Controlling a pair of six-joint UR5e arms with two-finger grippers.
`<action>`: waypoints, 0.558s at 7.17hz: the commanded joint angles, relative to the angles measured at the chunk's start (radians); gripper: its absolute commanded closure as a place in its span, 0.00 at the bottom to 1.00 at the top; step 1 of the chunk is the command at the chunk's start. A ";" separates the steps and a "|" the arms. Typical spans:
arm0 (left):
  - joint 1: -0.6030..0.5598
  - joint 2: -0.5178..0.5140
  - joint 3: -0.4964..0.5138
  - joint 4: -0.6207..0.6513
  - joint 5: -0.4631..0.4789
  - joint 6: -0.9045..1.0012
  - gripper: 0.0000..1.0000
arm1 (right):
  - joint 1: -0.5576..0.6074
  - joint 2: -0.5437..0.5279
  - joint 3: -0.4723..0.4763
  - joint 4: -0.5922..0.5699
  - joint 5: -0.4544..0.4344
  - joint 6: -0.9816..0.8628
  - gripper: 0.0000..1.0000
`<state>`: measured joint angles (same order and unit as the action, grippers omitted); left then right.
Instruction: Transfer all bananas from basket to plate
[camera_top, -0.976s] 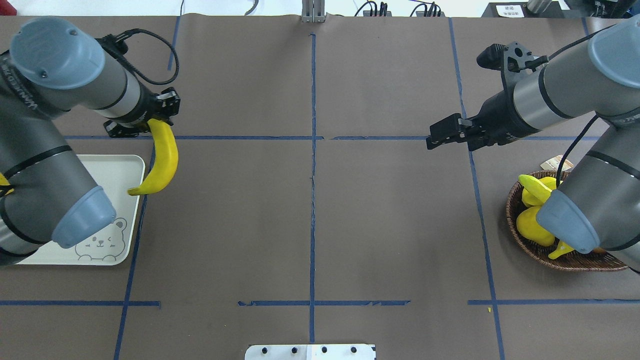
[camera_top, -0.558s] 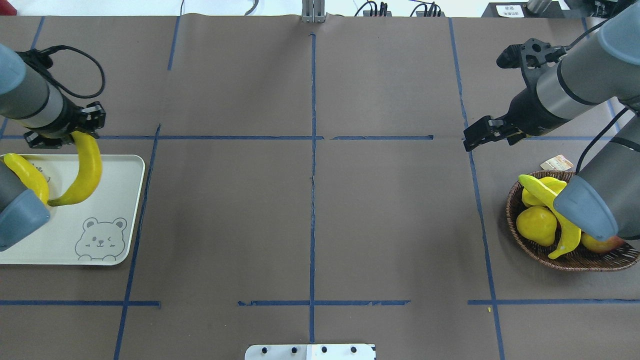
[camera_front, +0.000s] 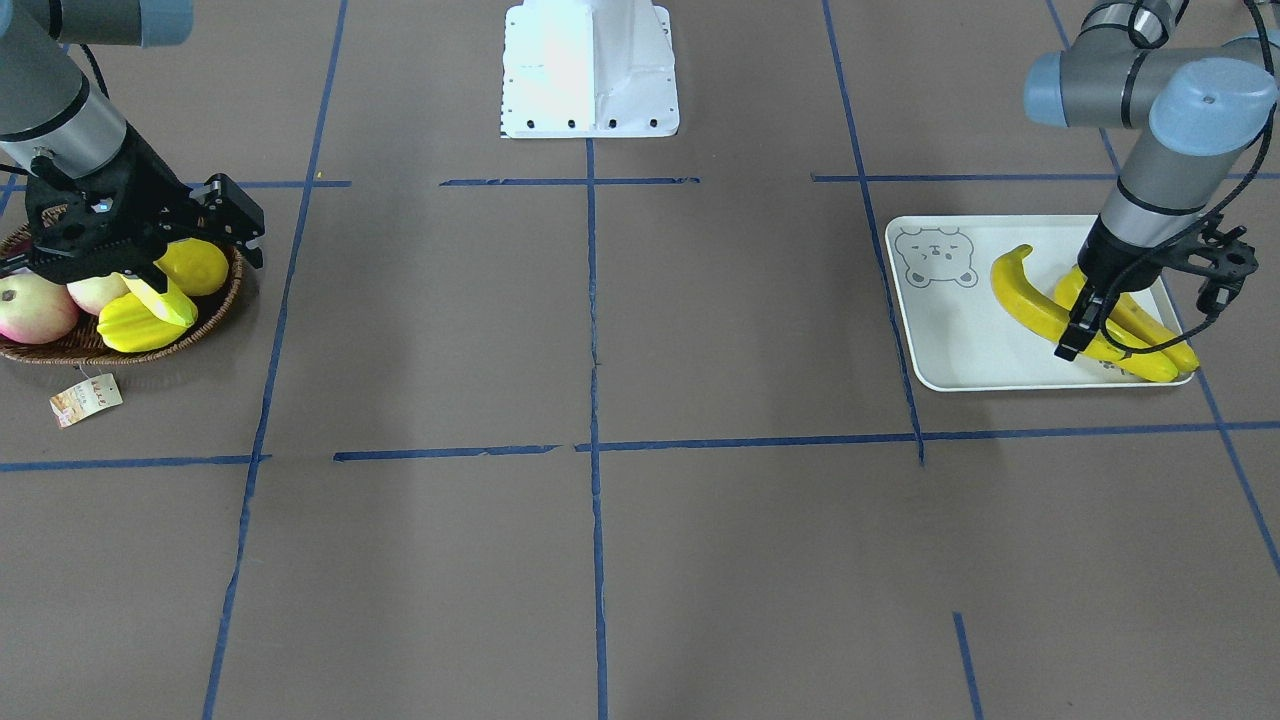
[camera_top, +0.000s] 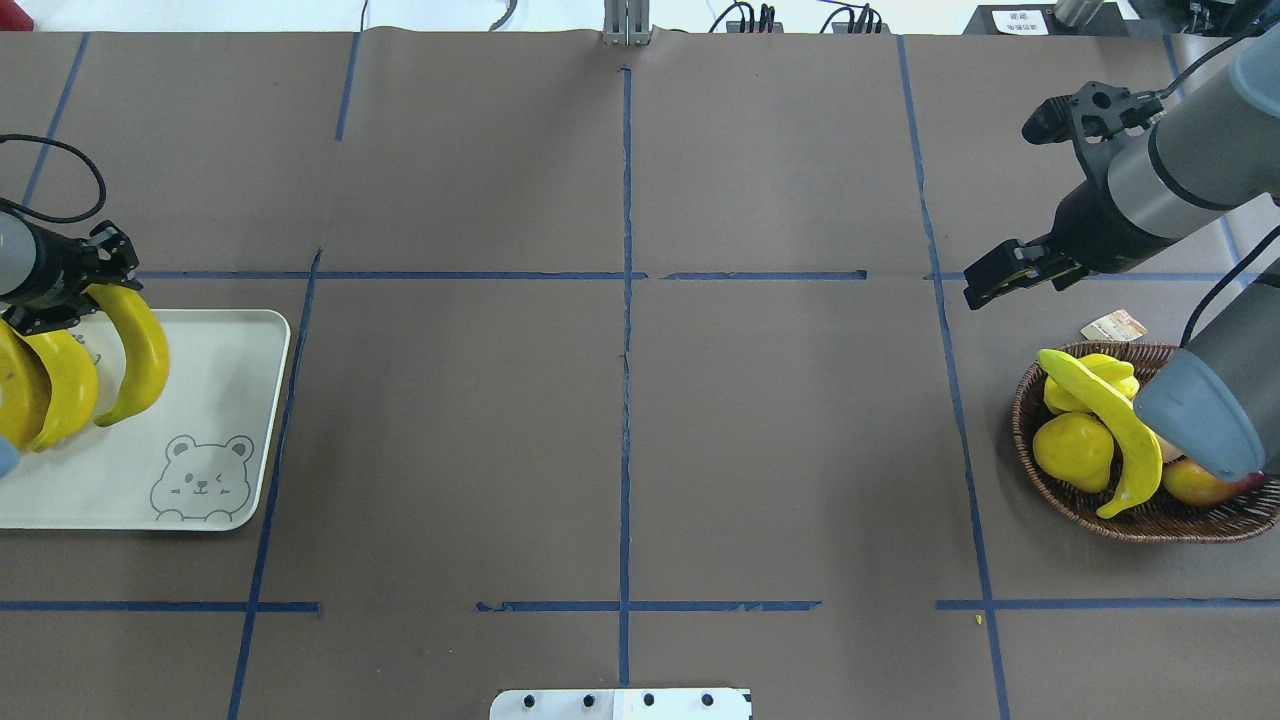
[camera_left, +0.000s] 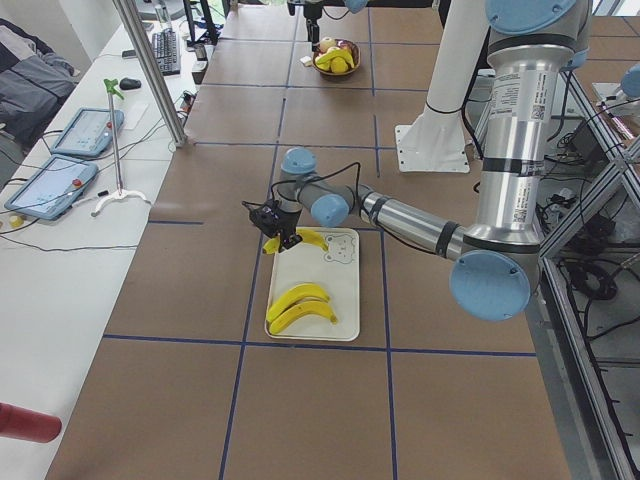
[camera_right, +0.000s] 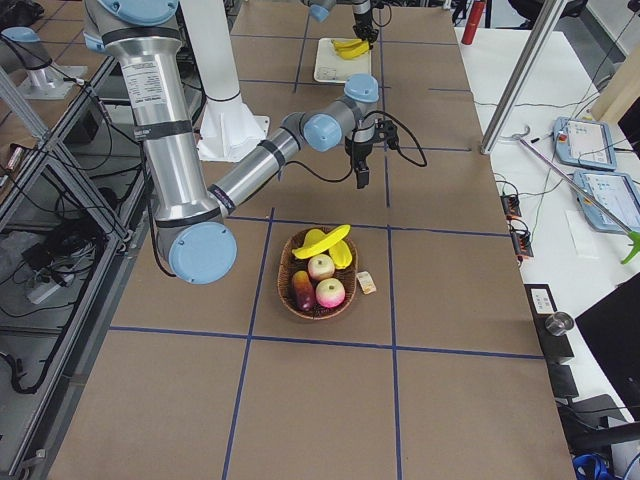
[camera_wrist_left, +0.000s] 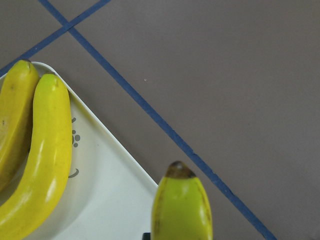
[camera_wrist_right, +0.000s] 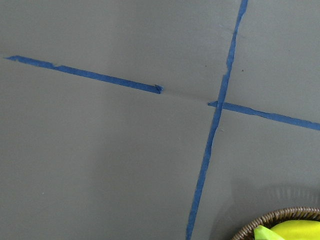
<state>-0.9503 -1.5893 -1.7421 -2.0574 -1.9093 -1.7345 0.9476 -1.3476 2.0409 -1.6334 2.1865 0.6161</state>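
My left gripper (camera_top: 85, 300) is shut on the stem end of a yellow banana (camera_top: 140, 350), held over the far part of the cream plate (camera_top: 220, 420). The banana's tip shows in the left wrist view (camera_wrist_left: 182, 210). Two more bananas (camera_top: 60, 390) lie side by side on the plate's left part, its right part in the front view (camera_front: 1140, 325). A fourth banana (camera_top: 1110, 410) lies across the other fruit in the wicker basket (camera_top: 1040, 480). My right gripper (camera_top: 990, 280) is open and empty, just beyond the basket's far-left side.
The basket also holds a starfruit (camera_top: 1085, 372), a lemon (camera_top: 1072, 450) and apples (camera_front: 35, 310). Its paper tag (camera_top: 1112, 325) lies on the table beside it. My right arm's elbow (camera_top: 1200, 420) covers part of the basket. Blue tape lines cross the brown table.
My left gripper has carried the banana leftward from the plate's right edge to over the plate. My right gripper has moved right, closer to the basket, still empty.
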 joint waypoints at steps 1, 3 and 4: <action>-0.001 0.017 0.064 -0.089 0.000 -0.019 0.66 | -0.001 -0.001 0.001 0.000 -0.001 -0.001 0.01; -0.001 0.043 0.125 -0.151 0.001 -0.019 0.64 | -0.001 0.001 0.004 0.000 -0.001 -0.001 0.01; -0.001 0.045 0.148 -0.186 0.000 -0.004 0.56 | -0.001 0.001 0.004 0.000 -0.001 -0.001 0.01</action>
<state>-0.9510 -1.5496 -1.6270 -2.1978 -1.9092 -1.7490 0.9466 -1.3475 2.0442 -1.6337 2.1859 0.6151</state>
